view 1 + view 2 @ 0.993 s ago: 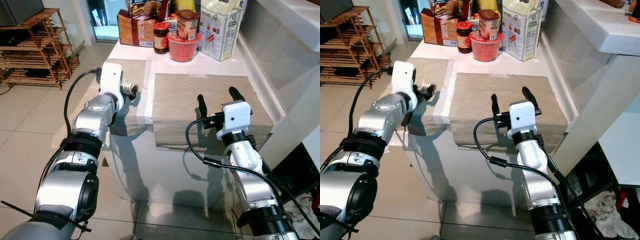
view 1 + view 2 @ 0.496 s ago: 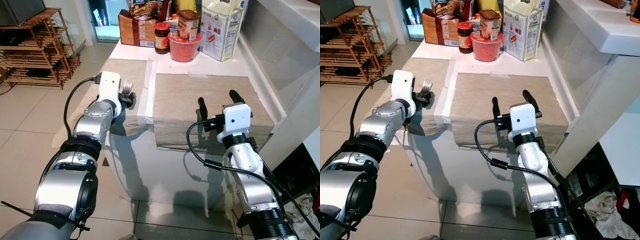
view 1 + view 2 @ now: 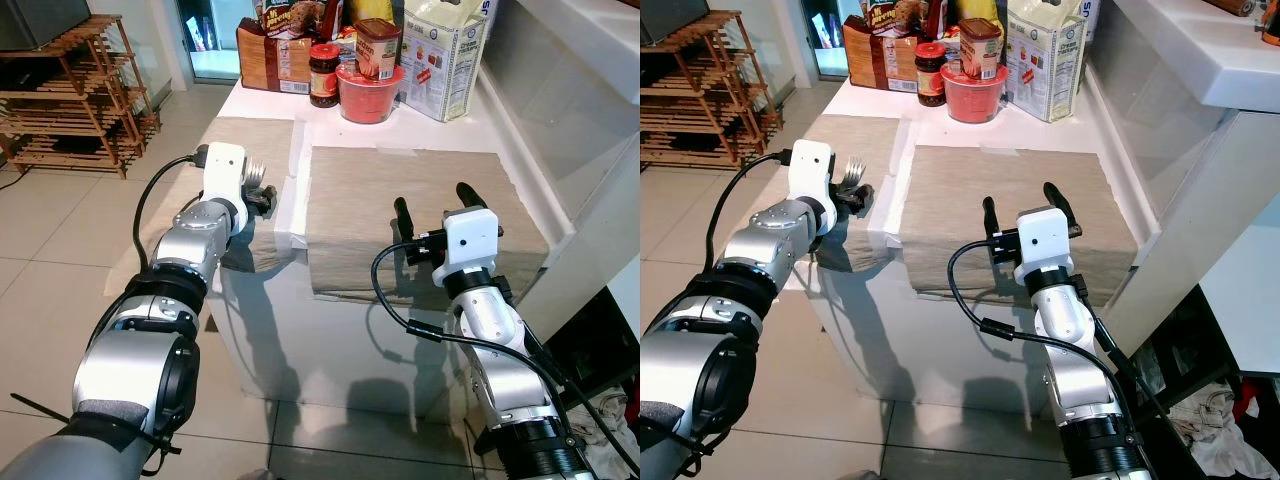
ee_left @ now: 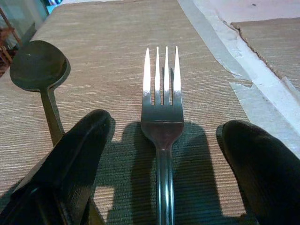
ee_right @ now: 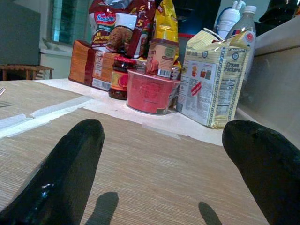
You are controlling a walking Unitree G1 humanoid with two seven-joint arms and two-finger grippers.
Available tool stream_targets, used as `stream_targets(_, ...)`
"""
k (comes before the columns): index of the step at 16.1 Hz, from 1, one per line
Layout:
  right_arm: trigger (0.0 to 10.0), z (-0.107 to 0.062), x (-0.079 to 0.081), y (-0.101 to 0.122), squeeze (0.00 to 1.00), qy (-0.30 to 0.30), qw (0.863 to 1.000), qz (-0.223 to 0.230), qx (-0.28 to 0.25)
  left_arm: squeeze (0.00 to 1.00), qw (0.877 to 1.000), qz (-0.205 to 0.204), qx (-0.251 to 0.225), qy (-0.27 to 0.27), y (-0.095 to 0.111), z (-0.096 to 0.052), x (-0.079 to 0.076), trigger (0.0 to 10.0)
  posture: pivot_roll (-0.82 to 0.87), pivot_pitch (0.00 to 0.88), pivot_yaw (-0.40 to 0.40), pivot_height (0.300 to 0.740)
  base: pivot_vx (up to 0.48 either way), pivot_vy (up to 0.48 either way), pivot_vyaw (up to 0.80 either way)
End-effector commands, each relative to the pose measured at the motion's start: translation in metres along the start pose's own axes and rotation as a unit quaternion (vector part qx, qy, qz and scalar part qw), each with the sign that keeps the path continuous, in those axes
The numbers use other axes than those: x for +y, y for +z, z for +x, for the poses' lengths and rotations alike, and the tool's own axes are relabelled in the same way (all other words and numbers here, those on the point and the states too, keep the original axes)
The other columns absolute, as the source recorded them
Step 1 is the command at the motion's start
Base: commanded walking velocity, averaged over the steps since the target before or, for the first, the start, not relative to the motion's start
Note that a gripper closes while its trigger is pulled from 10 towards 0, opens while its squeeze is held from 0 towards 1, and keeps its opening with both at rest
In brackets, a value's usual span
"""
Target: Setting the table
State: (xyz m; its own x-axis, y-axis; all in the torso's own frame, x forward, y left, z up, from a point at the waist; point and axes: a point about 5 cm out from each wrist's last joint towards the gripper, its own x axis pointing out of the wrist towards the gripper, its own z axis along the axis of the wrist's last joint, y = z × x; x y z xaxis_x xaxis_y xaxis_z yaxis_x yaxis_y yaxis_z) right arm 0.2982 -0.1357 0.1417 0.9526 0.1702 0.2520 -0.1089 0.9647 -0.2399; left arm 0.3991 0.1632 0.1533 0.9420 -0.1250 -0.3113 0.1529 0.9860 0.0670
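A silver fork point(image 4: 161, 93) lies on the left woven placemat point(image 3: 250, 135), tines pointing away from the wrist. My left gripper point(image 4: 168, 129) is open, with one black finger point(image 4: 89, 140) on each side of the fork's neck. A dark spoon point(image 4: 37, 65) lies on the same mat beside the fork. In the eye views the fork's tines point(image 3: 853, 166) show just past the left wrist at the mat's near part. My right gripper point(image 3: 432, 198) is open and holds nothing, low over the near edge of the right placemat point(image 3: 400, 180).
Groceries crowd the back of the white table: a red bowl point(image 3: 366, 92), a jar point(image 3: 322, 75), a bread pack point(image 3: 270, 55) and a cracker bag point(image 3: 440, 60). A wooden rack point(image 3: 70, 95) stands on the tiled floor at left. A white counter wall point(image 3: 580, 130) rises at right.
My left wrist has shifted slightly over the near part of the left mat, with the fork's tines staying beside it. The right arm has hardly moved.
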Motion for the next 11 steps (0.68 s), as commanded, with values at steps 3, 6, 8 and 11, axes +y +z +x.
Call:
stream_targets(3,10.0,0.000,0.002,0.003,0.00,0.003,1.000,0.000,-0.003,0.00,0.999,0.027,0.021,-0.010,0.011,0.000,0.001,10.0,-0.01,0.000,0.041,0.740,0.000,0.000,0.00)
stream_targets(6,10.0,-0.001,0.003,0.002,0.00,0.003,1.000,0.001,-0.002,0.00,0.998,0.047,0.029,-0.016,0.027,-0.003,0.007,10.0,-0.01,0.000,0.047,0.740,0.000,0.000,0.00)
stream_targets(8,10.0,-0.001,0.003,0.001,0.00,0.003,1.000,0.002,0.000,0.00,0.997,0.044,0.062,-0.031,0.025,-0.005,0.007,10.0,0.00,0.000,0.048,0.740,0.000,0.000,0.00)
stream_targets(11,10.0,-0.001,0.005,0.000,0.00,0.008,1.000,0.002,0.003,0.00,0.993,-0.020,0.112,-0.029,0.020,-0.006,0.009,10.0,0.00,0.000,0.045,0.740,0.000,0.000,0.00)
